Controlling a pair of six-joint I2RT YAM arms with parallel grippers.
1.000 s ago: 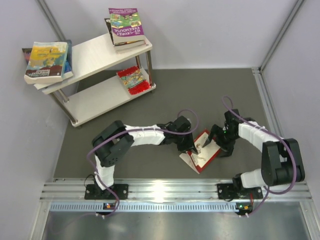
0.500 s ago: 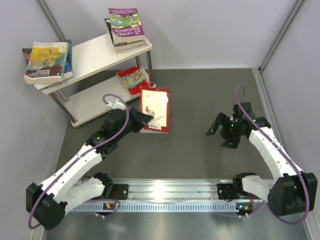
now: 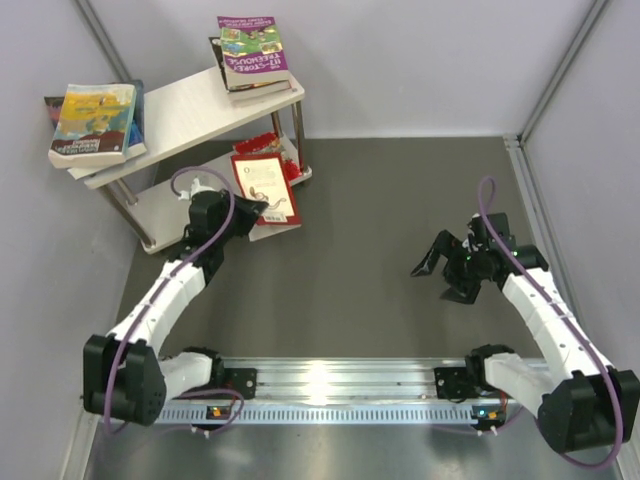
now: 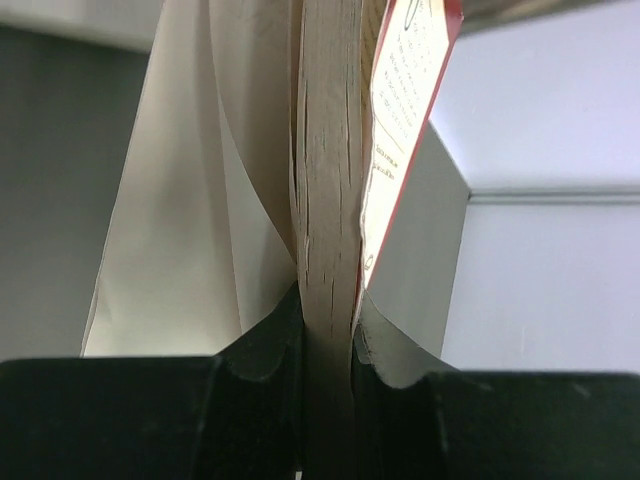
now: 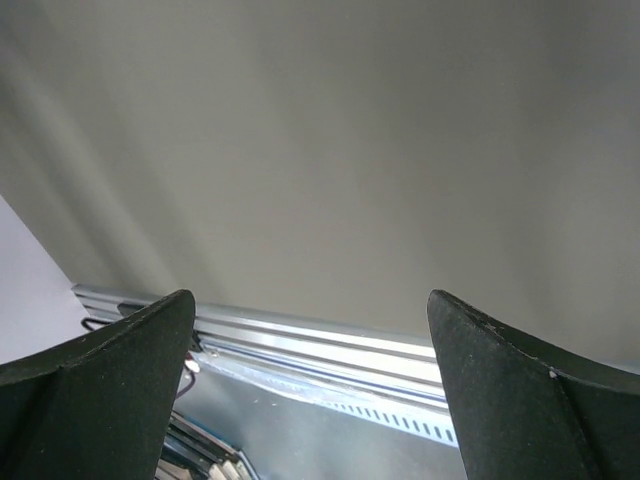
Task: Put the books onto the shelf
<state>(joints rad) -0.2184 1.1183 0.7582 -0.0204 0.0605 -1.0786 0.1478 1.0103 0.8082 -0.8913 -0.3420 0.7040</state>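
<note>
My left end effector (image 3: pixel 240 213) swung the red book (image 3: pixel 266 187) from the middle of the counter (image 3: pixel 380 230) up to the front edge of the shelf (image 3: pixel 190 110), lower tier. My right end effector (image 3: pixel 441 272) rose, its jaws now spread fully wide.

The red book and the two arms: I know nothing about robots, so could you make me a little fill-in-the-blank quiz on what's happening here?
1. The left gripper is ___ on the red book.
2. The right gripper stands ___ and holds nothing.
3. The purple-green book lies on the shelf's ___ board.

Missing words: shut; open; top.
</note>
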